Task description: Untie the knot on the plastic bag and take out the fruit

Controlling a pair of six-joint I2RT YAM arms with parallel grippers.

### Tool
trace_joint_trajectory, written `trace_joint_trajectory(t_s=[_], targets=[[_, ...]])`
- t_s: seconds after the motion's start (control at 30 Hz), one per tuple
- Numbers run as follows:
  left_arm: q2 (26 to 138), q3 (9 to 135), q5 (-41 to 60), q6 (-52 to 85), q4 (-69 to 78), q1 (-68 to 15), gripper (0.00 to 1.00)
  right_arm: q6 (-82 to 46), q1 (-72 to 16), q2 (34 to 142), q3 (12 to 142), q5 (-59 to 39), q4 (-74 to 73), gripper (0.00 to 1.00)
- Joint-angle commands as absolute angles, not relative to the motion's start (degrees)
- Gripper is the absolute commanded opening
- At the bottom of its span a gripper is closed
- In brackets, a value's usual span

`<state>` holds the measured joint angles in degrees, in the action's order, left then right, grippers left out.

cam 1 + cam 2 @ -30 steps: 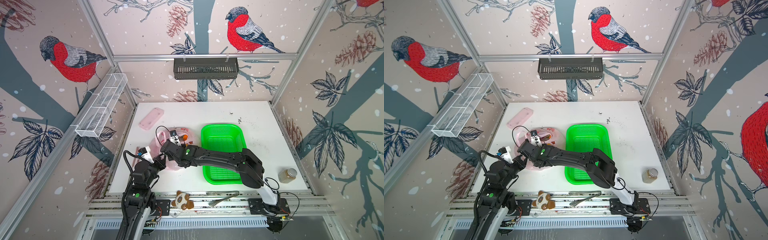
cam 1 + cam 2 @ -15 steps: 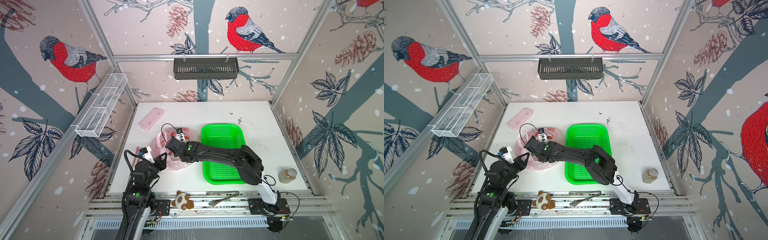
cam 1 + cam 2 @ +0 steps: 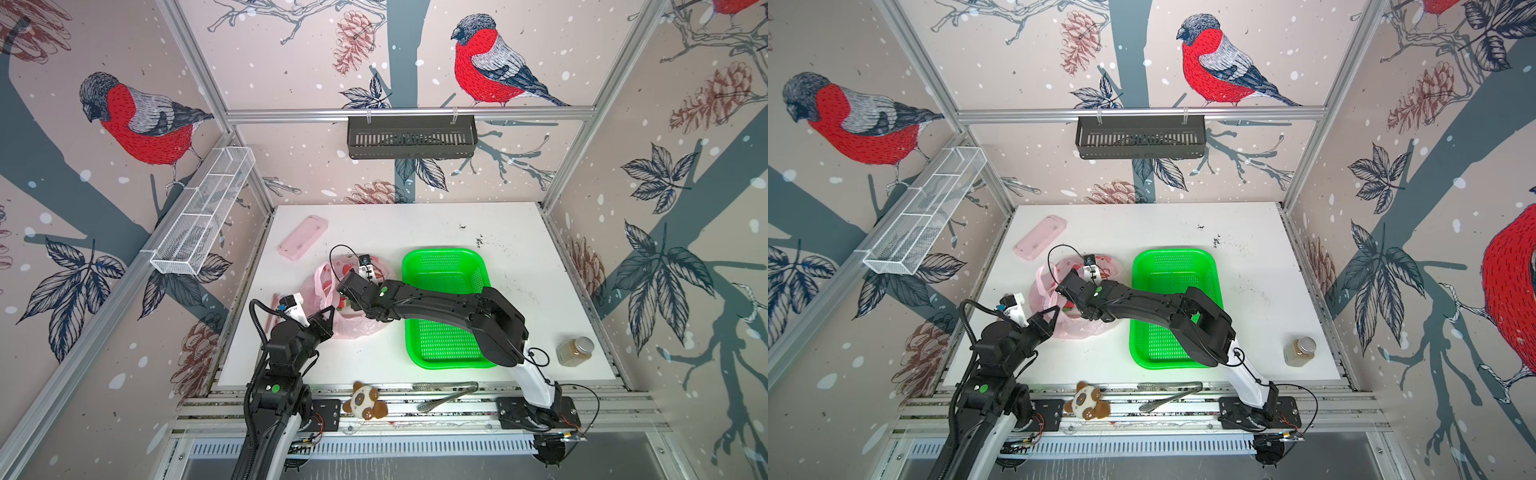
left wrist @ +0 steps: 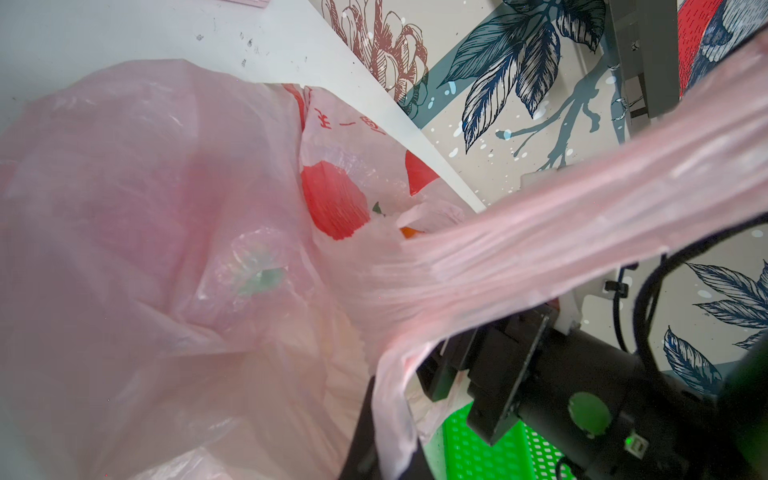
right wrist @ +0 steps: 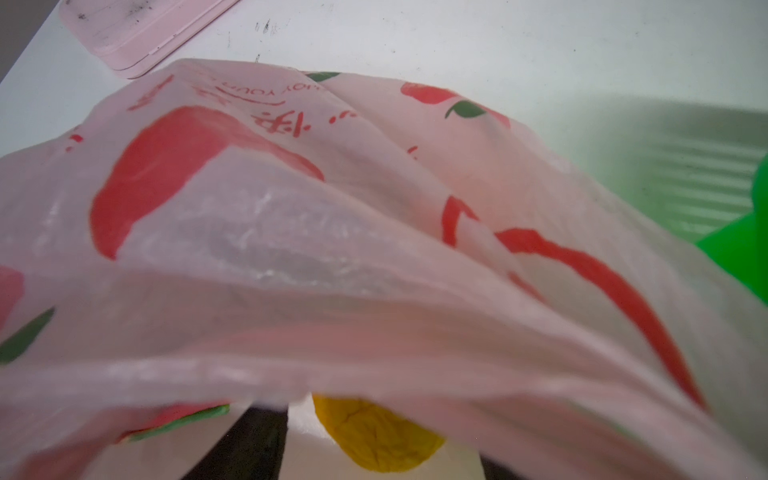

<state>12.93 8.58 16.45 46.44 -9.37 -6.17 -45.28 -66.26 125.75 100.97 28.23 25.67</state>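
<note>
The pale-pink plastic bag lies left of the middle of the table in both top views. My left gripper is shut on a bag handle, which stretches taut past the camera. My right gripper reaches into the bag's mouth. It stands open, with a yellow fruit between its dark fingers and a gap on each side. A red fruit with green tips lies beside it, and a sliver of orange fruit shows in the opening. The knot is out of view.
A green basket stands right of the bag, under my right arm. A flat pink case lies at the back left. A jar stands at the front right. A plush toy and metal tongs rest on the front rail.
My right gripper's jaws have spread wider inside the bag, and its wrist has edged slightly toward the back. My left gripper has kept its hold and place.
</note>
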Motion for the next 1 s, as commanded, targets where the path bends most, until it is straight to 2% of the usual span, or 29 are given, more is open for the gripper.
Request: trace_joint_trajectory(t_s=[0.0,0.33,0.97], targets=[[13.05,8.35,16.61,45.94,-6.76,-6.24,0.0,-46.27,-65.94,126.12,100.64,27.42,24.15,0.74],[13.36,7.81,16.87,45.95,-6.42,-6.24,0.0,-46.7,-65.15,127.47,100.55,25.16,22.86,0.8],[13.32,7.5,17.09,45.92,-6.24,-6.24,0.0,-48.07,-64.69,129.42,99.69,23.14,21.79,0.8]])
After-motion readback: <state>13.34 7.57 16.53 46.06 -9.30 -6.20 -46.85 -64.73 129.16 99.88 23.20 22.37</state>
